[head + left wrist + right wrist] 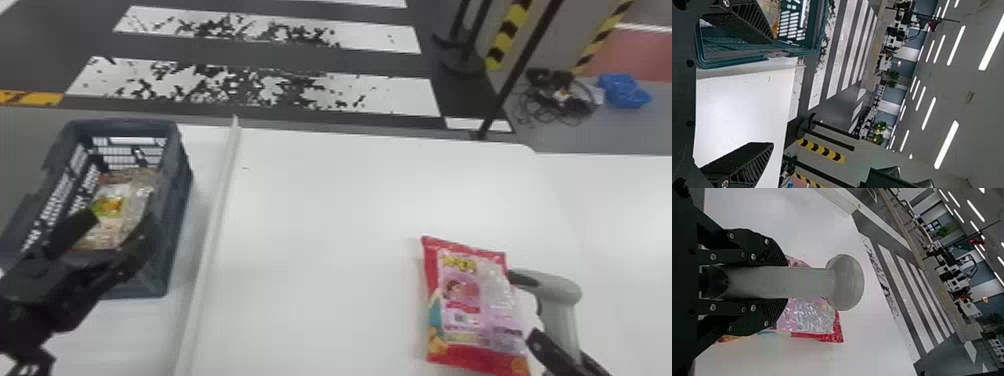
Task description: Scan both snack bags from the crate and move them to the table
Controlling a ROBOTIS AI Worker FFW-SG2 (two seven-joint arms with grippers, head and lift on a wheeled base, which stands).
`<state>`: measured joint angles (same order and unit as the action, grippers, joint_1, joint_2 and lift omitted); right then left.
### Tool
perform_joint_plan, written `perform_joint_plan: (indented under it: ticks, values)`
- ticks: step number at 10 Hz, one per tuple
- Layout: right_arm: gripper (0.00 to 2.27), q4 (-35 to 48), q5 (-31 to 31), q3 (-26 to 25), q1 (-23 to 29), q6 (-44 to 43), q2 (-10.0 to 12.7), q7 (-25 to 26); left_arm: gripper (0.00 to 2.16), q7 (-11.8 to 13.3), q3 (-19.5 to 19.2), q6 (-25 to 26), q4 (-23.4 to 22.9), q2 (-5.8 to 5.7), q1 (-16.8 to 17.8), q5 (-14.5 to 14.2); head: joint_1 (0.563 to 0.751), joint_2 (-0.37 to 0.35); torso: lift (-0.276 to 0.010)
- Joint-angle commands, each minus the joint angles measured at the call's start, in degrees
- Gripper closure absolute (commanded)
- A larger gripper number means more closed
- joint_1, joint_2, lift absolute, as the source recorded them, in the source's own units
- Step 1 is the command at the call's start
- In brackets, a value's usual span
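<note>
Left gripper [120, 220], fingers spread, hangs at the crate's [176, 210] near end; a bag [131, 192] lies inside. Right of the crate, on the table [325, 225]: red bag [460, 300]; right gripper [562, 350] pinches the scanner [557, 290].

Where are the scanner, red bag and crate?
Scanner [805, 282]: right wrist view, on its grey handle.
Red bag [462, 300]: head view, on its printed label.
Crate [176, 225]: head view, on its right outer wall.

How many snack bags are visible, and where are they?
2: one bag lies in the crate at the left, a red bag on the table at the right. The crate could hide more under its bag.
</note>
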<state>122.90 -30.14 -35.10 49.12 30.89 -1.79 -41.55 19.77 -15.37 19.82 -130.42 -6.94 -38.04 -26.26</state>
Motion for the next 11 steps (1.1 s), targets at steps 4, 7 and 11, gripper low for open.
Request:
perform_joint_plan:
  ticks: [4, 7, 11]
  values:
    - [2.24, -11.5, 2.5, -5.0, -14.4, 7.9, -8.0, -1.1, 0.07, -0.3, 0.2, 0.2, -3.5, 0.00, -2.7, 0.3, 0.695, -0.262, -0.087]
    - [2.24, -22.8, 6.4, -4.7, -18.8, 8.1, -11.8, -4.2, 0.07, -0.3, 1.4, 0.7, -4.6, -0.27, -2.7, 1.0, 0.695, -0.322, -0.087]
    - [2.24, -34.5, 14.1, -0.8, -25.6, -0.9, -15.8, -4.0, 0.07, -0.2, 1.8, 2.1, -7.4, -0.53, -4.7, 1.0, 0.695, -0.350, -0.087]
